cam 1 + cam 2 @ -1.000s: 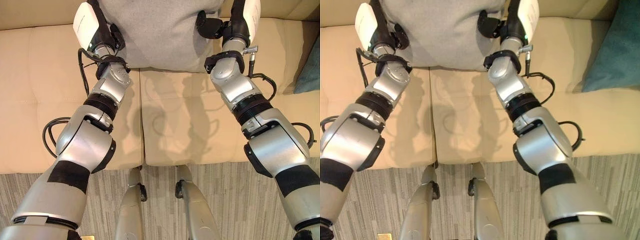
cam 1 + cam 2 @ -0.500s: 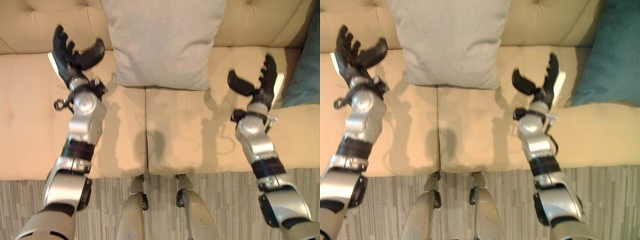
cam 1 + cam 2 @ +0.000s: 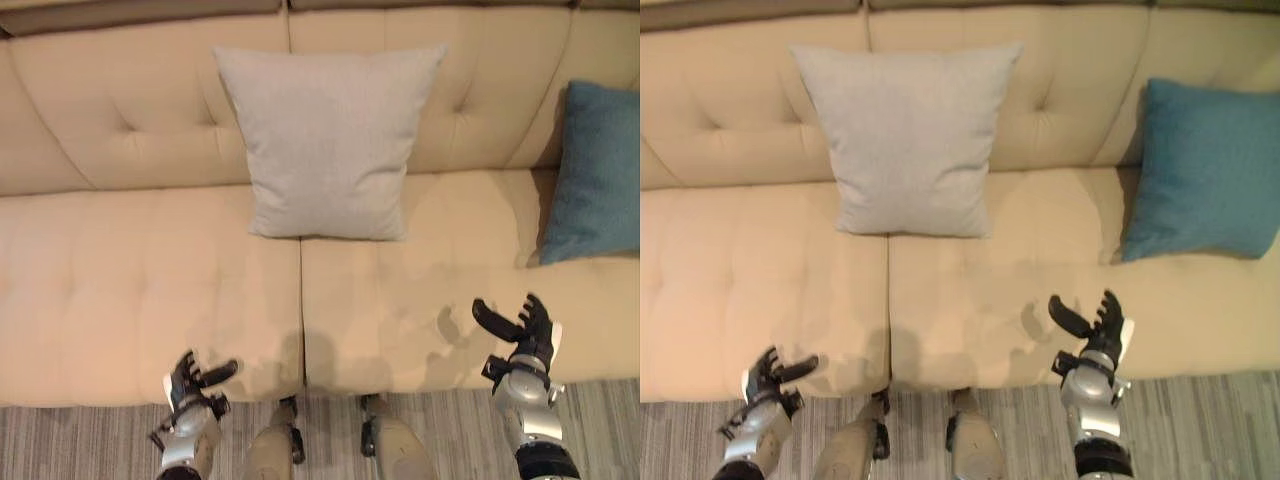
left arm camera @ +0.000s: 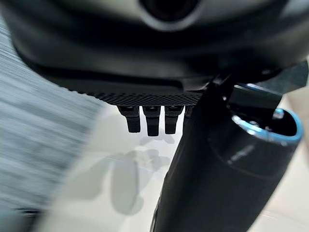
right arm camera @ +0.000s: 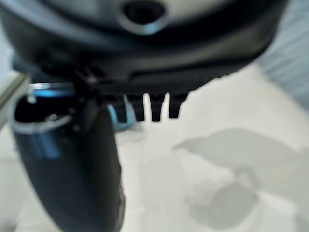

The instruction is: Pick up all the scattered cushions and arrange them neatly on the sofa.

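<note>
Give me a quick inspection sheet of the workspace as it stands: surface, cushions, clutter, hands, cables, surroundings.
Surface: beige sofa, seat bare in front of the cushions.
Job's things: grey cushion upright against the backrest at the middle; blue cushion leaning on the backrest at the robot's right.
Clutter: nothing seen.
Hands: left hand open, holding nothing, low over the seat's front edge; right hand open, holding nothing, above the seat front.
Cables: nothing seen.
Surroundings: striped grey carpet before the sofa.

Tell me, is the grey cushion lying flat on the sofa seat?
No, the grey cushion stands upright, leaning against the sofa's backrest with its bottom edge on the seat.
</note>
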Controlling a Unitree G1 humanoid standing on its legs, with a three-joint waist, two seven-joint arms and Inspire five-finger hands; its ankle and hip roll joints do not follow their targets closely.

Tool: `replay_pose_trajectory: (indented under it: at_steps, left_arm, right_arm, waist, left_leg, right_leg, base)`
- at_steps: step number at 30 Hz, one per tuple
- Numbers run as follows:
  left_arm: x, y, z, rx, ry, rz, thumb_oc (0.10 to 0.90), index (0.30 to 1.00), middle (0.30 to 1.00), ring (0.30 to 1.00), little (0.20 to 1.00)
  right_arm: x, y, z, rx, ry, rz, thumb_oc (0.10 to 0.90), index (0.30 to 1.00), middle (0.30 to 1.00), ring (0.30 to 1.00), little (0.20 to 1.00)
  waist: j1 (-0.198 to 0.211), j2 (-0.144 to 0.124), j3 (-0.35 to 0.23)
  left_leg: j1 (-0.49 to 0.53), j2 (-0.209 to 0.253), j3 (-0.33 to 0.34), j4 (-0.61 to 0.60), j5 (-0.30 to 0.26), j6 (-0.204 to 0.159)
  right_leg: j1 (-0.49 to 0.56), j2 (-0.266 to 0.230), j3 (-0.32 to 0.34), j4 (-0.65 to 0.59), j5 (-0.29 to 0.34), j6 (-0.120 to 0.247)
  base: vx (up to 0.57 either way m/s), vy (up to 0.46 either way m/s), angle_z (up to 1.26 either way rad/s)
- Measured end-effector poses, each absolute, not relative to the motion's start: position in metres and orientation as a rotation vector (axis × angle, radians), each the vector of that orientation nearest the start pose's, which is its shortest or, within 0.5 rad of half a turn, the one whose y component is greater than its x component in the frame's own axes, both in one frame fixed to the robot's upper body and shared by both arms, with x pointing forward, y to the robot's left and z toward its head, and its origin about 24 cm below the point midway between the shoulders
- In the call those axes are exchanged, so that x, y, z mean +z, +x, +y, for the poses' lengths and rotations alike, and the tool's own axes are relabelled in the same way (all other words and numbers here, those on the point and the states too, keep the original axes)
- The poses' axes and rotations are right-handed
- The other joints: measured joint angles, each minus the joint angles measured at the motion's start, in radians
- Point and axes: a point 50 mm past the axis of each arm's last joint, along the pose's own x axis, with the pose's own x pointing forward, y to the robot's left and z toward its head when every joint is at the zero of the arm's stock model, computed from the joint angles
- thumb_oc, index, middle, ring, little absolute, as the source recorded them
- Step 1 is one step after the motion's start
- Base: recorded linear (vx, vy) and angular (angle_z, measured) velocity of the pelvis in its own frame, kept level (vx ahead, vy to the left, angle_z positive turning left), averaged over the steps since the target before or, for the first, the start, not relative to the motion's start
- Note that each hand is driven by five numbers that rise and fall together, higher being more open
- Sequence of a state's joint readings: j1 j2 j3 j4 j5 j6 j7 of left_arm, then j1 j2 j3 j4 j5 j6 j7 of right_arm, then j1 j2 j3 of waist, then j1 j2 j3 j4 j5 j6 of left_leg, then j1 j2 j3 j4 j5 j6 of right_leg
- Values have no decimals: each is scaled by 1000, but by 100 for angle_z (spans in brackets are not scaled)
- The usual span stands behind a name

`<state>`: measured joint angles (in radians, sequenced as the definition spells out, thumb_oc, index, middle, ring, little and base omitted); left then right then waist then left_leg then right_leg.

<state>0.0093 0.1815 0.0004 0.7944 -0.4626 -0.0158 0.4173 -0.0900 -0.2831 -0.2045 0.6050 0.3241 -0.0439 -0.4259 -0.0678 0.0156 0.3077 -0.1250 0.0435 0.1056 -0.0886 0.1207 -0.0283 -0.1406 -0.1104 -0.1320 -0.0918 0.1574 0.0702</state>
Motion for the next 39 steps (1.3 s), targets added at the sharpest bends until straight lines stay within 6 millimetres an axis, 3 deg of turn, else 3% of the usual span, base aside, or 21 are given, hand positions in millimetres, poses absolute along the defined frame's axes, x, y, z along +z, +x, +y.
replay_pose_trajectory:
  at_steps: [6,8,10,11,13,15,18,20,21,22,23,25,28,30,31,32,34,35,36,38,39]
  left_arm:
    - [-156,105,207,577,-5,1099,800,900,900,900,900]
    - [-160,103,203,535,38,1143,800,900,900,900,900]
    - [-160,111,202,433,193,1149,800,900,900,900,900]
    - [-157,118,202,348,314,1120,800,900,900,900,900]
    - [-154,127,204,227,485,1066,800,900,900,900,900]
    - [-152,133,204,160,587,1038,800,900,900,900,900]
    - [-152,130,208,239,562,1062,800,900,900,900,900]
    - [-154,118,218,266,580,1088,800,900,900,900,900]
    - [-154,111,226,296,590,1109,800,900,900,900,900]
    - [-157,100,229,307,591,1151,800,900,900,900,900]
    - [-158,94,233,345,567,1188,800,900,900,900,900]
    - [-160,87,232,360,542,1222,800,900,900,900,900]
    - [-157,91,241,377,563,1209,800,900,900,900,900]
    - [-156,92,244,376,574,1205,800,900,900,900,900]
    - [-157,93,240,368,566,1199,800,900,900,900,900]
    - [-158,94,235,354,556,1194,800,900,900,900,900]
    - [-156,113,223,294,549,1138,800,900,900,900,900]
    - [-154,121,218,259,565,1098,800,900,900,900,900]
    - [-150,135,216,231,574,1064,800,900,900,900,900]
    - [-149,144,206,191,570,1024,800,900,900,900,900]
    - [-153,135,198,165,555,1052,800,900,900,900,900]
  right_arm:
    - [-121,160,-246,-914,414,770,800,900,900,900,900]
    - [-136,143,-233,-905,400,880,800,900,900,900,900]
    - [-146,129,-224,-908,399,952,800,900,900,900,900]
    - [-149,124,-221,-929,430,971,800,900,900,900,900]
    - [-152,121,-219,-940,434,994,800,900,900,900,900]
    - [-151,126,-219,-914,384,997,800,900,900,900,900]
    - [-148,133,-223,-834,286,979,800,900,900,900,900]
    - [-149,126,-226,-809,229,993,800,900,900,900,900]
    - [-147,130,-225,-782,206,975,800,900,900,900,900]
    - [-147,129,-227,-774,184,972,800,900,900,900,900]
    - [-146,132,-226,-764,174,966,800,900,900,900,900]
    - [-150,120,-229,-782,156,1002,800,900,900,900,900]
    - [-161,88,-226,-777,115,1136,800,900,900,900,900]
    - [-167,60,-226,-740,44,1260,800,900,900,900,900]
    - [-168,51,-229,-727,16,1295,800,900,900,900,900]
    - [-169,48,-231,-700,-10,1315,800,900,900,900,900]
    - [-169,50,-229,-628,-40,1331,800,900,900,900,900]
    - [-170,51,-226,-599,-49,1335,800,900,900,900,900]
    - [-171,57,-220,-574,-36,1321,800,900,900,900,900]
    - [-169,74,-216,-517,-74,1295,800,900,900,900,900]
    - [-167,81,-221,-501,-104,1265,800,900,900,900,900]
  waist:
    - [3,-23,-124]
    - [20,4,-134]
    - [30,18,-142]
    - [27,16,-145]
    - [33,4,-159]
    - [36,7,-180]
    - [36,62,-201]
    - [61,71,-203]
    - [60,53,-188]
    - [66,59,-185]
    - [66,20,-170]
    - [57,-7,-154]
    - [16,-75,-144]
    - [-11,-84,-167]
    - [-18,-68,-173]
    - [-28,-54,-175]
    - [-46,-24,-194]
    - [-58,-4,-236]
    - [-92,-33,-221]
    - [-68,-80,-201]
    - [-68,-68,-204]
  left_leg:
    - [62,-12,47,0,-26,13]
    - [66,27,47,1,-14,22]
    - [54,48,-12,25,-10,18]
    - [38,49,-61,45,-9,8]
    - [23,36,-118,54,8,-14]
    - [-26,31,-169,84,16,-38]
    - [-134,98,-277,143,93,-42]
    - [-134,141,-283,102,104,-34]
    - [-143,150,-283,107,111,-42]
    - [-143,152,-275,107,37,-10]
    - [-151,144,-246,122,-38,-26]
    - [-182,116,-198,189,-93,39]
    - [-250,68,-53,446,-130,32]
    - [-203,53,45,567,-185,35]
    - [-136,55,65,548,-135,60]
    - [-86,35,81,449,-147,65]
    - [-27,28,77,266,-109,84]
    - [-17,30,60,107,-121,29]
    - [-6,27,106,76,-103,33]
    - [12,31,160,151,-113,55]
    - [40,39,148,170,-134,15]
  right_leg:
    - [41,-28,21,0,-30,34]
    - [25,-28,-26,116,-85,33]
    - [30,-29,48,323,-200,68]
    - [74,-15,143,344,-242,101]
    - [130,-7,262,304,-309,107]
    - [152,11,319,257,-375,43]
    - [120,146,280,305,-384,-48]
    - [83,209,246,361,-399,-88]
    - [59,213,247,407,-413,-105]
    - [38,230,246,450,-435,-127]
    - [29,209,232,468,-437,-144]
    - [23,171,181,467,-419,-152]
    - [73,69,78,395,-394,-124]
    - [145,18,8,310,-362,-92]
    - [163,16,-6,305,-365,-83]
    - [159,12,-14,347,-368,-71]
    - [39,27,-26,471,-408,-62]
    - [20,81,-37,273,-351,-110]
    - [48,73,-36,183,-225,-91]
    - [65,33,-72,180,-205,-68]
    - [74,36,-86,188,-208,-58]
  base:
    - [-174,-54,-18]
    - [-281,-187,0]
    - [-233,-261,57]
    - [-275,-265,105]
    - [-389,-223,105]
    - [-589,-353,71]
    - [-675,-416,96]
    - [-475,-173,59]
    - [-555,-138,26]
    - [-547,-138,33]
    - [-478,-119,34]
    - [-512,-121,64]
    - [-262,-28,105]
    - [-260,64,107]
    - [-215,102,103]
    - [-140,65,99]
    - [-126,204,106]
    - [-257,331,148]
    - [-182,193,150]
    - [-233,271,70]
    - [-257,354,23]
